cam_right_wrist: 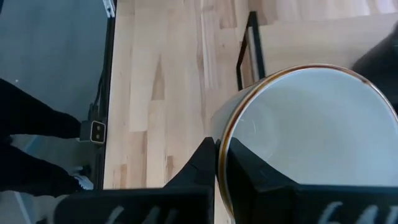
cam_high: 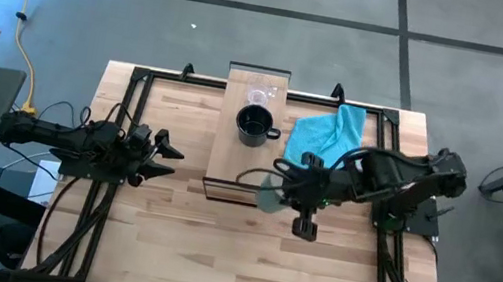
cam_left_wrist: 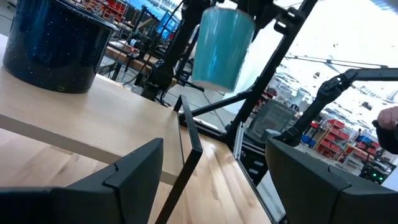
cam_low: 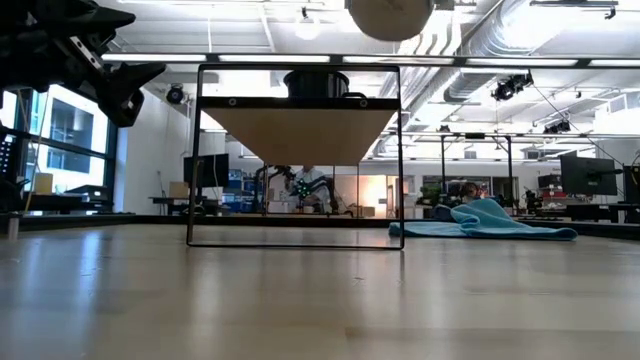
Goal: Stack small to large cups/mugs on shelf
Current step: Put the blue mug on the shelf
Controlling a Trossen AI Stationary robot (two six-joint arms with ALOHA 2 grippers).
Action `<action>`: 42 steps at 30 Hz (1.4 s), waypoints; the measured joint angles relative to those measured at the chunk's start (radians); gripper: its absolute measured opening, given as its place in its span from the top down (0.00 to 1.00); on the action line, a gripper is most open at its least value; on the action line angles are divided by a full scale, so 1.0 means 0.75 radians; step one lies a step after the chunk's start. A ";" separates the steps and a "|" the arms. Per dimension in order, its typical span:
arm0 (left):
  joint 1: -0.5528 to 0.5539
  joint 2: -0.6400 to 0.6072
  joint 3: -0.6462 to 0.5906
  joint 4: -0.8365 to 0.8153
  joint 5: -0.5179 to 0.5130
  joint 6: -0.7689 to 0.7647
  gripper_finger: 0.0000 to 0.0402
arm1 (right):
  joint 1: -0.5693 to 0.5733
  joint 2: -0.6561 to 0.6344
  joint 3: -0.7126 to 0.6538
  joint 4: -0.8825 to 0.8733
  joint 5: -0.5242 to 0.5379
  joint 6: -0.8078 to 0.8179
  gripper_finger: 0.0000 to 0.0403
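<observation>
The right pincer hangs above the near end of the shelf, its fingers pinched on the rim of the teal mug, one finger inside the wall and one outside. The mug is clear of the board, lifted over its near right corner. In the low view its rounded pale base shows above the shelf top, so it sits roughly upright or a little tipped, and the right wrist view looks straight into its mouth, with a thin brown line along the rim. I cannot see its handle.

The shelf runs with its long axis from the near side of the counter to the far side, a light board on a dark frame.

Farther along it, about mid-length, the black mug stands upright, mouth up, its handle turned to the robot's right. Beyond that, near the far end, stands the clear glass cup, also upright.

The left pincer waits off the shelf's left side, well apart from the mugs, its fingers spread wide on nothing.

A turquoise cloth lies crumpled on the counter just right of the shelf
</observation>
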 joint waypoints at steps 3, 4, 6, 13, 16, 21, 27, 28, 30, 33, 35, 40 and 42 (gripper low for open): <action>0.000 0.000 0.000 0.000 0.000 0.000 0.33 | -0.016 -0.001 0.047 -0.036 0.002 -0.020 1.00; 0.000 0.000 0.000 0.000 0.000 0.000 0.33 | -0.022 0.000 0.060 -0.047 0.001 -0.032 1.00; 0.000 0.000 0.000 0.000 0.000 0.000 0.33 | -0.040 0.003 0.087 -0.075 0.000 -0.058 1.00; 0.000 0.000 0.000 0.000 -0.001 0.000 0.33 | -0.124 0.007 0.108 -0.115 -0.052 -0.181 1.00; 0.000 0.000 0.000 0.000 -0.001 -0.003 0.33 | -0.158 0.008 0.108 -0.128 -0.079 -0.240 1.00; 0.000 0.000 0.000 0.000 -0.001 -0.003 0.33 | -0.221 0.008 0.108 -0.125 -0.110 -0.325 1.00; 0.000 0.000 0.000 -0.001 -0.002 -0.004 0.33 | -0.291 0.009 0.108 -0.125 -0.112 -0.418 1.00; 0.000 0.000 0.000 -0.001 -0.006 -0.004 0.33 | -0.303 0.009 0.108 -0.123 -0.113 -0.425 1.00; 0.000 0.000 0.000 -0.001 -0.016 -0.005 0.33 | -0.325 0.009 0.108 -0.121 -0.114 -0.448 1.00; 0.000 0.000 0.000 -0.001 -0.033 -0.007 0.33 | -0.346 0.009 0.108 -0.097 -0.114 -0.479 1.00; 0.000 0.000 0.000 -0.001 -0.043 -0.007 0.33 | -0.355 0.009 0.108 -0.084 -0.116 -0.491 1.00; 0.000 0.000 0.000 -0.001 -0.046 -0.007 0.33 | -0.375 0.013 0.109 -0.067 -0.152 -0.516 1.00; 0.000 0.000 0.000 -0.001 -0.046 -0.007 0.33 | -0.379 0.022 0.110 -0.073 -0.165 -0.516 1.00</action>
